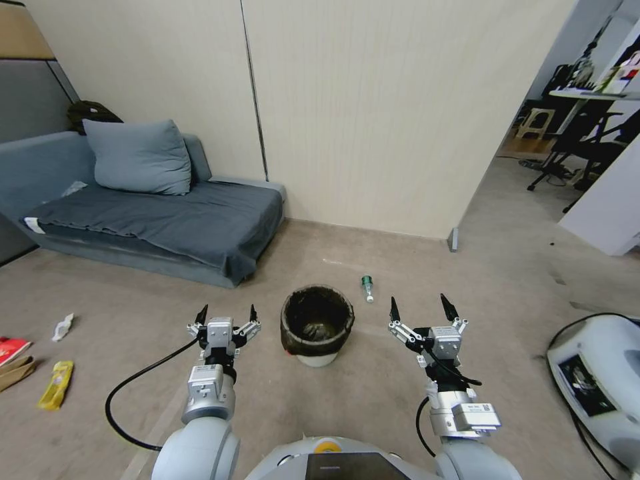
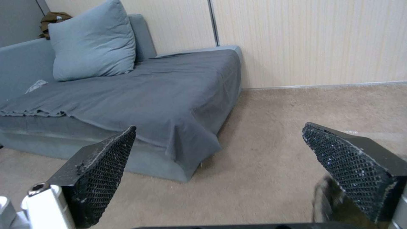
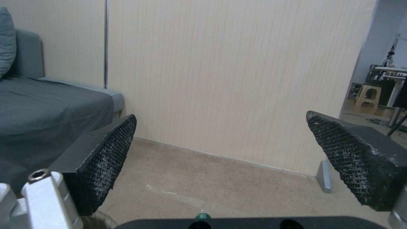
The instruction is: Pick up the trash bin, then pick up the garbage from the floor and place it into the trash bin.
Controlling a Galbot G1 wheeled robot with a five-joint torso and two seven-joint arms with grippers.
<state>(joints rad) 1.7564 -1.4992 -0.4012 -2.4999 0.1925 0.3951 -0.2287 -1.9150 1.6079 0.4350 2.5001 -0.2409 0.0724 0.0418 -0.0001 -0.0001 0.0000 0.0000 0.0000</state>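
**Both grippers waiting beside the bin, grasp not yet made**

The bin (image 1: 317, 327) is standing upright on the floor (image 1: 373, 393) straight ahead, at 12 o'clock from the robot, with its dark liner folded over the rim. The left gripper (image 1: 227, 311) is hovering at the bin's 9 o'clock and the right gripper (image 1: 421, 303) at its 3 o'clock. Both are spreading their fingers wide and are holding nothing.

The garbage is lying apart. A small bottle (image 1: 367, 289) is resting just beyond the bin at about 1 o'clock. A white scrap (image 1: 63, 327), a yellow wrapper (image 1: 56, 385), a red wrapper (image 1: 12, 349) and a tan bag (image 1: 16, 372) are lying far out at 9 o'clock, in front of the sofa (image 1: 153, 220).

The step in hand seems to be taking the bin. To do it well, I think one gripper should come down over the rim, one finger inside and one outside, and pinch wall and liner together. The bin looks light and could tip, so a slow, straight lift is safer. The bottle is near, and the arm should not be knocking it.
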